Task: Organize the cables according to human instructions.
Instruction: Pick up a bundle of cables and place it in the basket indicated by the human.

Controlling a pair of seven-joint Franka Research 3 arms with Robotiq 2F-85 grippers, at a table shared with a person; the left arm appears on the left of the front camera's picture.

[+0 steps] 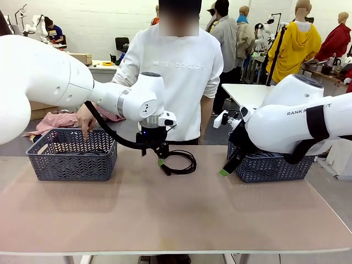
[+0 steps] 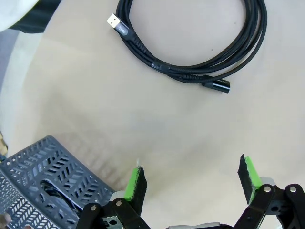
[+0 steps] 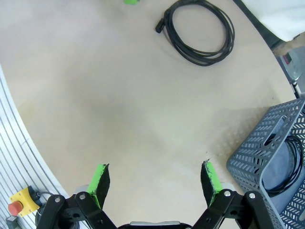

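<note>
1 coiled black cable [image 1: 180, 161] lies flat on the tan table [image 1: 165, 214], near the far edge, right in front of the person [image 1: 176, 71] in the white sweatshirt. In the left wrist view that cable [image 2: 205, 52] shows a silver USB plug [image 2: 113, 21] at 1 end and a black barrel end [image 2: 220, 86] at the other, both loose on the tabletop.

The left gripper [image 1: 163, 166] hangs over the table just beside the coil, jaws spread wide, nothing between the green pads [image 2: 136, 183]. From its own wrist, the left gripper [image 2: 193, 183] sits clear of the cable, with bare table between them.

Over on the other side, the right gripper [image 1: 226, 168] hovers in front of the right grey basket [image 1: 269, 168], also wide apart and carrying nothing. Its wrist view has the right gripper [image 3: 155, 179] above bare table, with the coil [image 3: 202, 33] well away at the top and the basket [image 3: 267, 157] beside it, a black cable [image 3: 288, 167] resting inside.

The person's hand [image 1: 85, 118] rests on the rim of the left grey basket [image 1: 74, 154], fingers down at its far edge. In the left wrist view, dark cable [image 2: 52, 191] lies inside that basket [image 2: 47, 167].
</note>
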